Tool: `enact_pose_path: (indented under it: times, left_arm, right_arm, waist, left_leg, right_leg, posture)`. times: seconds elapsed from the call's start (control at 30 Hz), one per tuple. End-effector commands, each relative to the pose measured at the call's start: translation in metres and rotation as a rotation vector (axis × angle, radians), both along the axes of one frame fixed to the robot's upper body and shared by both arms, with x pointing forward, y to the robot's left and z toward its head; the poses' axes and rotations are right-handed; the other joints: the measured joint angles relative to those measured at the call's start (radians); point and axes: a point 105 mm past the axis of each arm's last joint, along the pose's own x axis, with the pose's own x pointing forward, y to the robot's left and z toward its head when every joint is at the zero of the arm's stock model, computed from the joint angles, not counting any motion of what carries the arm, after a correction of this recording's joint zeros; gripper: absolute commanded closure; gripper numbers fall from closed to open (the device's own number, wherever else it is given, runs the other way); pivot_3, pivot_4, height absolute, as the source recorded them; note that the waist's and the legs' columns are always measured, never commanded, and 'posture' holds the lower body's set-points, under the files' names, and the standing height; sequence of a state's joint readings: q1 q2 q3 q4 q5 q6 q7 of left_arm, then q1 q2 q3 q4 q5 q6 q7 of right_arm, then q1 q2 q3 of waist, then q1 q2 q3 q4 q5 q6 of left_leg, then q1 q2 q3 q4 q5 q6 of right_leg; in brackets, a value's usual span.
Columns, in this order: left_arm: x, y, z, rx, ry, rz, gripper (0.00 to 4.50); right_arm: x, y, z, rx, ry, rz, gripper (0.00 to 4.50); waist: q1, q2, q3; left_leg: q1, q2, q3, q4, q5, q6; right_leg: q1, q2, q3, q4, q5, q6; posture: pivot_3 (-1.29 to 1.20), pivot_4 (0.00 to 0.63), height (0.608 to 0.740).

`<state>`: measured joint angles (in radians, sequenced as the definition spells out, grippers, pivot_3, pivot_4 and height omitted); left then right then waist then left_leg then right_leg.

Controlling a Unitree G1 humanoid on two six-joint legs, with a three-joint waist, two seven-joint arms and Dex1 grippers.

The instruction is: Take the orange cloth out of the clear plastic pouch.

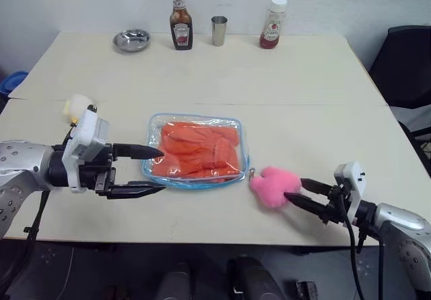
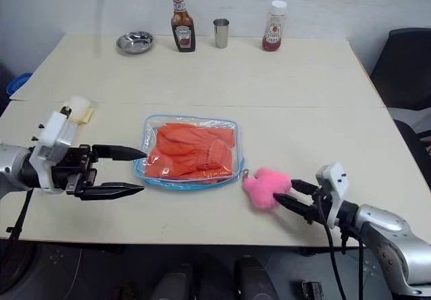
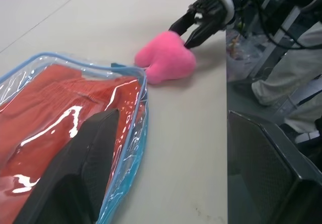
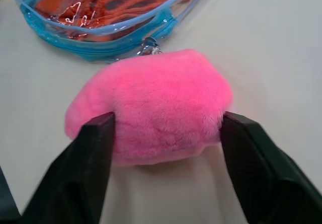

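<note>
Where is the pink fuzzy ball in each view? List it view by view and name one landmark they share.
Left eye view: pink fuzzy ball, lower right of centre, on the table.
Right eye view, lower right of centre.
Left wrist view, upper middle, past the pouch's corner.
Right wrist view, centre, between the right gripper fingers.
Shared landmark: the clear plastic pouch with blue trim, right beside the ball.

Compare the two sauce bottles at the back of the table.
The dark sauce bottle is taller and slimmer, filled with brown sauce; the red sauce bottle is shorter and squatter, its contents red. The dark one stands beside the metal cup, the red one farther right. Both stand upright with white caps.
</note>
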<state>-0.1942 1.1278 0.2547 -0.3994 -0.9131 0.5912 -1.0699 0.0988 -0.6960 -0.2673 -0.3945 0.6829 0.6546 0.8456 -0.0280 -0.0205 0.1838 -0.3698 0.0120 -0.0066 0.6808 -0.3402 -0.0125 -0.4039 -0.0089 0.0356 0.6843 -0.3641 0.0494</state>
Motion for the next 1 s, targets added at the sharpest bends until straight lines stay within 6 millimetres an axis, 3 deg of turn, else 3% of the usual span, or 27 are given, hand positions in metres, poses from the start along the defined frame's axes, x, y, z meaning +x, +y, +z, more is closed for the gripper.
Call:
enact_pose_path:
  times: [0.03,0.2,0.37,0.6,0.83,1.0]
  left_arm:
    - [-0.002,-0.005,0.006,0.007,-0.053,-0.014,0.86]
    - [0.001,-0.006,0.007,-0.001,-0.071,0.002,0.86]
    - [0.004,-0.009,0.008,0.001,-0.081,-0.001,0.86]
    - [0.013,-0.027,0.002,-0.006,-0.092,-0.061,0.86]
    - [0.024,-0.055,-0.024,0.066,-0.088,-0.165,0.86]
    - [0.027,-0.060,-0.026,0.068,-0.095,-0.183,0.86]
  right_arm:
    - [-0.003,0.003,0.017,0.005,-0.058,0.047,2.66]
    - [-0.006,0.003,0.040,-0.071,-0.121,0.133,4.43]
    - [-0.010,0.012,0.066,-0.232,-0.213,0.321,4.47]
    - [-0.014,0.052,0.084,-0.467,-0.393,0.724,4.47]
    - [-0.008,0.074,0.057,-0.661,-0.527,0.943,4.47]
    - [-0.003,0.074,0.030,-0.830,-0.678,1.004,4.47]
  waist:
    - [0.000,0.000,0.000]
    - [0.000,0.000,0.000]
    - [0.000,0.000,0.000]
    - [0.000,0.000,0.000]
    - [0.002,0.000,0.000]
    - [0.001,0.000,0.000]
  left_leg:
    - [0.000,0.000,0.000,0.000,0.000,0.000]
    - [0.000,0.000,0.000,0.000,0.000,0.000]
    - [0.000,0.000,0.000,0.000,0.000,0.000]
    - [-0.001,0.000,-0.001,0.000,0.000,0.000]
    - [-0.002,0.000,-0.001,0.001,0.001,-0.001]
    - [-0.003,-0.001,0.000,0.001,0.002,-0.003]
  right_leg:
    - [0.000,0.000,0.000,0.000,0.000,0.000]
    - [0.000,0.000,0.000,0.000,0.000,0.000]
    - [0.000,0.000,0.000,-0.001,0.000,0.000]
    - [0.000,0.001,-0.001,-0.002,0.000,0.000]
    - [0.000,0.000,-0.001,-0.003,0.000,0.000]
    - [-0.001,0.000,-0.001,-0.002,0.000,0.000]
  posture:
    - [0.00,0.150,0.740]
    - [0.00,0.150,0.740]
    - [0.00,0.150,0.740]
    - [0.00,0.150,0.740]
    - [0.00,0.150,0.740]
    - [0.00,0.150,0.740]
